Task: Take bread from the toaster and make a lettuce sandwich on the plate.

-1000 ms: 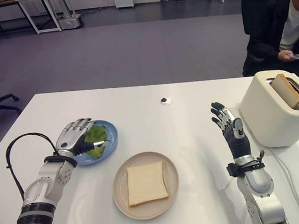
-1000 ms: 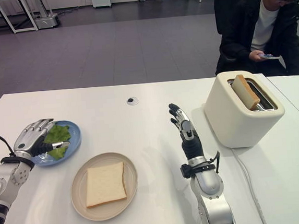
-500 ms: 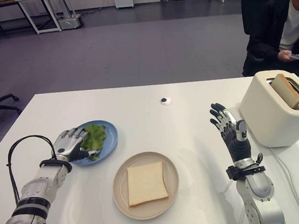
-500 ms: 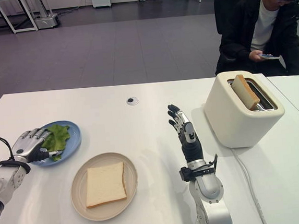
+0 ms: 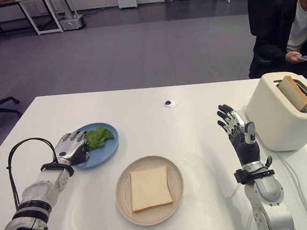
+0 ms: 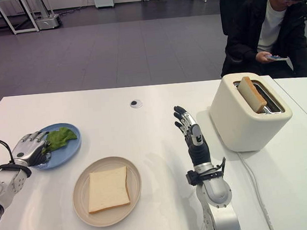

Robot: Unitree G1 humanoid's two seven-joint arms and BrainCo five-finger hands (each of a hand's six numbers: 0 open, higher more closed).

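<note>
A beige plate (image 5: 122, 196) near the table's front holds one slice of white bread (image 5: 149, 188). To its left a blue plate (image 5: 103, 151) carries a lettuce leaf (image 5: 98, 136). My left hand (image 5: 72, 148) rests at the blue plate's left rim, fingers curled around the leaf's near end. The cream toaster (image 5: 283, 117) stands at the right with a second bread slice (image 5: 294, 92) sticking up from its slot. My right hand (image 5: 240, 135) is held upright and open just left of the toaster, touching nothing.
A small black-and-white round disc (image 5: 169, 103) lies at the table's middle back. A black cable (image 5: 11, 162) loops by my left forearm. A white cord (image 5: 295, 180) runs from the toaster toward the front right edge.
My left hand came down at the blue plate's left part and its fingers closed on the lettuce, which bunched up. My right hand barely moved.
</note>
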